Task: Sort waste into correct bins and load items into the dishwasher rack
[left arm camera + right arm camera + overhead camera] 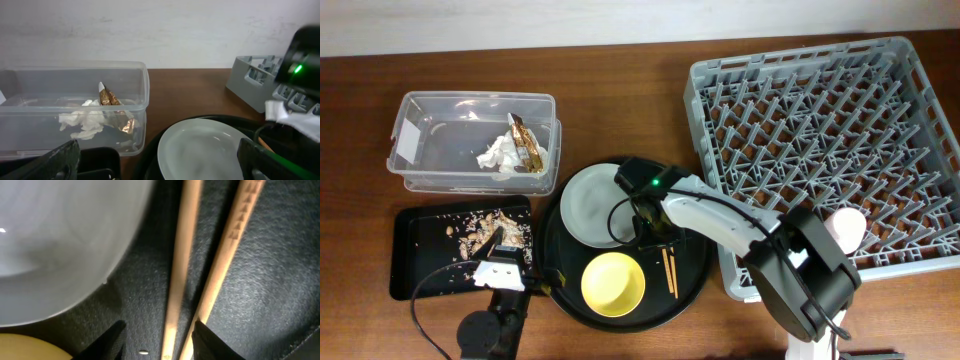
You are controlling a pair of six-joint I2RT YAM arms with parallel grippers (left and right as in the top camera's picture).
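Note:
The pair of chopsticks (669, 270) lies on the round black tray (692, 285), beside the grey plate (588, 205) and the yellow bowl (613, 283). My right gripper (655, 235) is down on that tray and open. In the right wrist view its fingers (160, 342) straddle one chopstick (182, 255), and the other runs along the right finger. My left gripper (498, 245) is open and empty over the black rectangular tray (405, 260) with food scraps (480, 228). The clear tub (475, 100) holds tissue (500, 155) and the foil wrapper (527, 142). A pink cup (848, 228) stands at the rack's (820, 130) front edge. The blue cup is out of view.
In the left wrist view the tub (125, 90) with tissue (82, 120) and wrapper (107, 96) is ahead on the left, the plate (200, 150) is between the fingers, and the rack corner (250, 80) and the right arm (300, 65) are on the right.

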